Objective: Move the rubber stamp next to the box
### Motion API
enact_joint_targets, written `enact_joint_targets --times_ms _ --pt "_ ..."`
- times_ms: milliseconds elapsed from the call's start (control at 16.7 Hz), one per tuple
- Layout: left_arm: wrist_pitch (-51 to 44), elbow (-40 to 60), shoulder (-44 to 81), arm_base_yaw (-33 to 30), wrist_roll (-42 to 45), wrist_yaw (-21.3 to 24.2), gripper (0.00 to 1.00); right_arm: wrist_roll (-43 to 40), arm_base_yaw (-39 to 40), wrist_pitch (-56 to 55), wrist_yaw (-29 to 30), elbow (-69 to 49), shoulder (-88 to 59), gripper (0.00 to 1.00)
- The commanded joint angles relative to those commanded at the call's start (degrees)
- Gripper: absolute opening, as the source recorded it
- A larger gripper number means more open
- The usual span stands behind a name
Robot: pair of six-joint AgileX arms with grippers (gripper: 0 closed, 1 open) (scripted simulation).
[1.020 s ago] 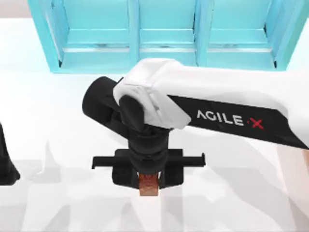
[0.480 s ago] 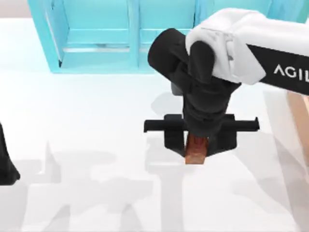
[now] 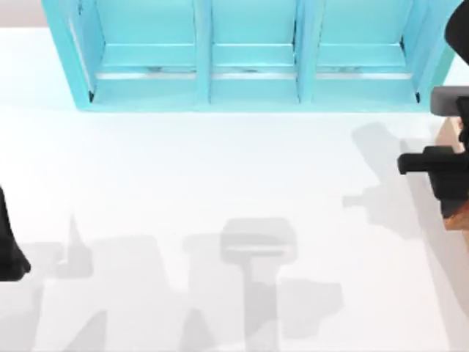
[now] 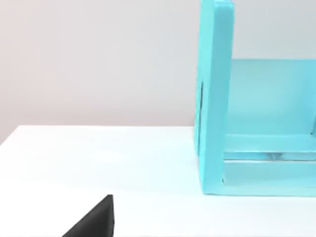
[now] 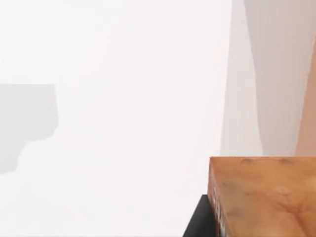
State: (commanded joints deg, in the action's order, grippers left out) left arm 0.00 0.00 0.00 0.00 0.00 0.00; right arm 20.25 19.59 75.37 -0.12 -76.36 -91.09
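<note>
**A:** Where's the rubber stamp (image 5: 261,197)?

**B:** In the right claw (image 3: 451,192), clamped. The right wrist view has the block close up with a black finger (image 5: 197,222) hard against its side. From above, the claw sits at the far right edge of the desk (image 3: 220,183), and the reddish-brown bit poking out under it looks like the stamp.

**A:** And the box (image 3: 448,134)?

**B:** It's a tan patch at the same right edge, directly beside the claw. Most of it is cut off, so I can't tell whether the stamp is beside the wall or over it.

**A:** Which step, then?

**B:** My read is end of the carry, just before placing. The stamp doesn't look set down: the claw's shadow (image 3: 381,191) falls well off to the side.

**A:** Next move?

**B:** Lower it straight onto the desk just beside the box wall, not into the box. Then spread the fingers and lift clear. The block is small and glossy, so ease the release so it doesn't tip or slide into the wall.

**A:** Left arm?

**B:** Left arm (image 3: 7,242) is parked at the left edge, well apart. The cyan shelf unit (image 3: 249,59) at the back isn't involved.
</note>
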Motion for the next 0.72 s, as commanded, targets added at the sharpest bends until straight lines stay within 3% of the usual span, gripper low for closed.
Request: enact_joint_targets --times_ms 420,720 --pt "0.0 0.0 0.0 0.0 0.0 0.0 1.0 -1.86 -1.91 0.5 0.32 0.92 1.71 0.0" --pt "0.0 0.0 0.0 0.0 0.0 0.0 1.0 1.24 -4.87 -6.26 2.76 3.76 2.81 0.0"
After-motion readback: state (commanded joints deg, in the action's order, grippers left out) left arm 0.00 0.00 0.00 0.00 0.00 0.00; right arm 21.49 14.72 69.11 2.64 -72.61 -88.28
